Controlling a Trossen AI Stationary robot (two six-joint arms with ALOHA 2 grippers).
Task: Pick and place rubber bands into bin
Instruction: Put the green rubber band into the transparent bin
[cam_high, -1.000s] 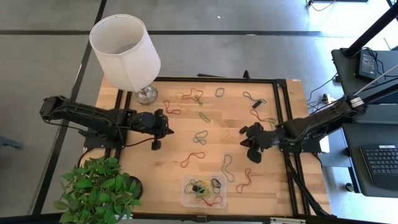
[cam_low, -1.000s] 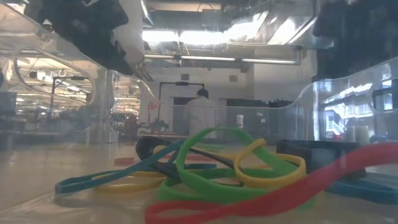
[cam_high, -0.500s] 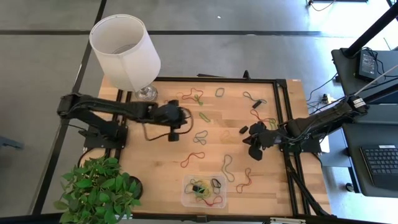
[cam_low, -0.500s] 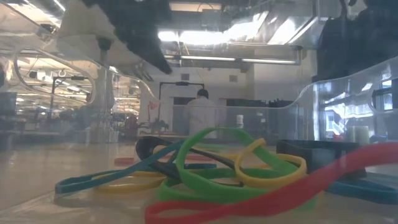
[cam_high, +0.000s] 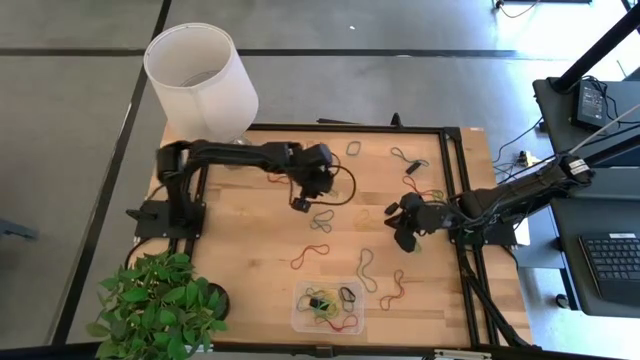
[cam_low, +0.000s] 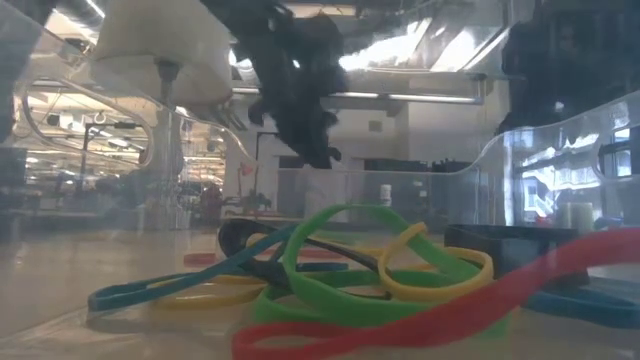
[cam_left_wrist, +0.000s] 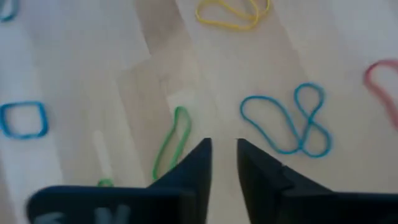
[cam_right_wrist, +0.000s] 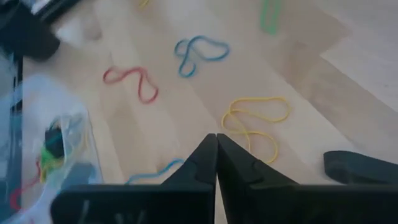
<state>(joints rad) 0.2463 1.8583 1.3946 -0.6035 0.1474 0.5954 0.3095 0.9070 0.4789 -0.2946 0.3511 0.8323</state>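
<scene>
Several rubber bands lie flat and scattered on the wooden table, among them a green one (cam_high: 328, 187), a blue-grey one (cam_high: 322, 220) and a red one (cam_high: 310, 257). The clear bin (cam_high: 300, 300) stands at the near edge with several bands in it (cam_low: 350, 270). My left gripper (cam_high: 300, 203) hovers over the table's middle, its fingers (cam_left_wrist: 221, 155) a narrow gap apart and empty, between the green band (cam_left_wrist: 171, 143) and the blue band (cam_left_wrist: 292, 124). My right gripper (cam_high: 403, 226) is shut (cam_right_wrist: 216, 149) and empty above the table's right part, near a yellow band (cam_right_wrist: 255, 121).
A lamp with a white shade (cam_high: 200, 80) stands at the far left corner, a potted plant (cam_high: 160, 305) at the near left. A black frame (cam_high: 455, 180) borders the table. A person (cam_low: 322, 185) stands far off in the room behind.
My left arm has swung out from the table's left side toward the right and the far edge, and its gripper now stands over the bands at the table's middle. The bands and the bin have not moved.
</scene>
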